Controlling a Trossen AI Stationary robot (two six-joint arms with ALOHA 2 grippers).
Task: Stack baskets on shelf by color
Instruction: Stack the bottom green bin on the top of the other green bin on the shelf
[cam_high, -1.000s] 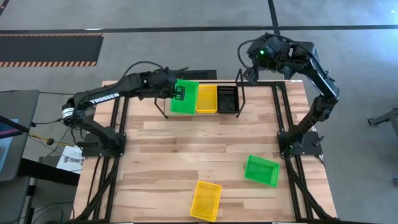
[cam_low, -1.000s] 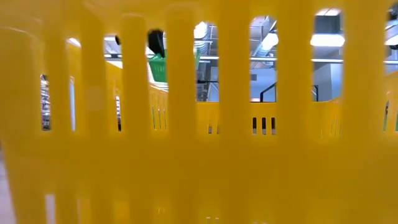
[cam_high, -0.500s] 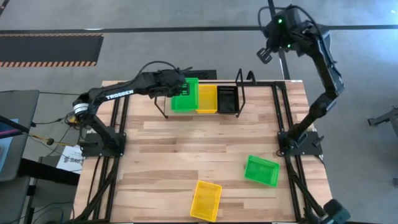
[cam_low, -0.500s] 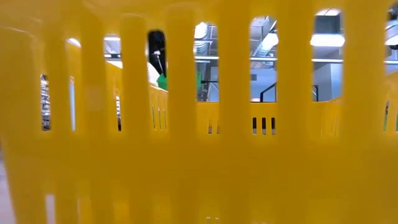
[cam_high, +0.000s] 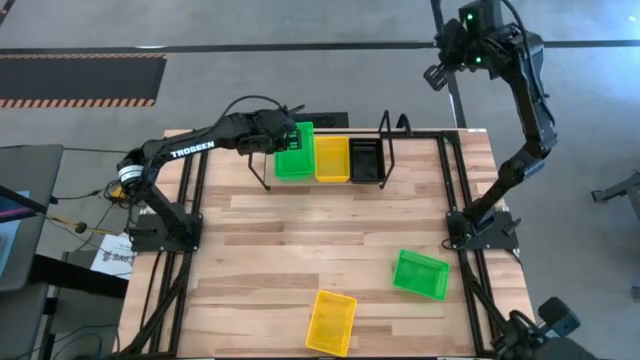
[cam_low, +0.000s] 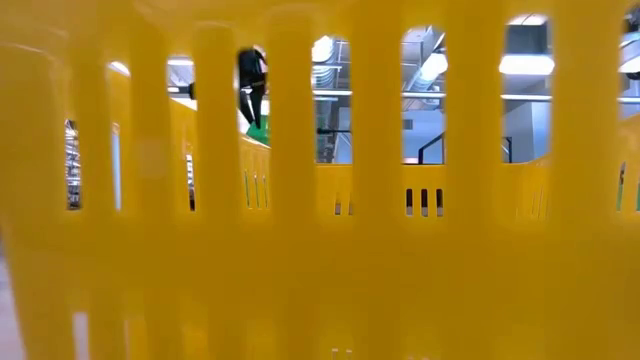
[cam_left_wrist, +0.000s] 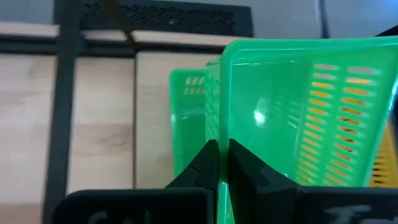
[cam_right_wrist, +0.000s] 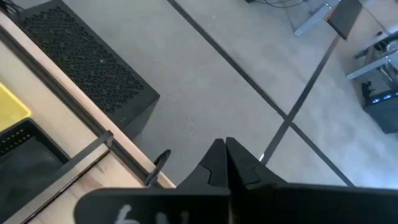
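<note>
High view: left gripper (cam_high: 283, 141) sits over the shelf (cam_high: 385, 150) at the far edge of the counter (cam_high: 300, 240), clamped on the rim of a green basket (cam_high: 296, 152) at the shelf's left end; yellow stack (cam_high: 332, 159) in the middle, black stack (cam_high: 365, 159) at the right end. Can't count layers from above. Two strays on the counter: loose green basket (cam_high: 420, 274) near the right arm's base, loose yellow basket (cam_high: 331, 322) at the near edge. Right gripper (cam_high: 436, 77) is raised beyond the counter's far edge, holding nothing. Low view: almost fully blocked by the loose yellow basket's mesh; through the slots, a sliver of green and dark arm, plus ceiling lights and pipes. Left wrist view: fingers pinched together on the held basket's wall, another green basket (cam_left_wrist: 189, 118) just beneath it, so it looks mid-placement. Right wrist view: fingers together and empty, floor beyond. Judgement: mostly done; left are this release plus the two strays.
</note>
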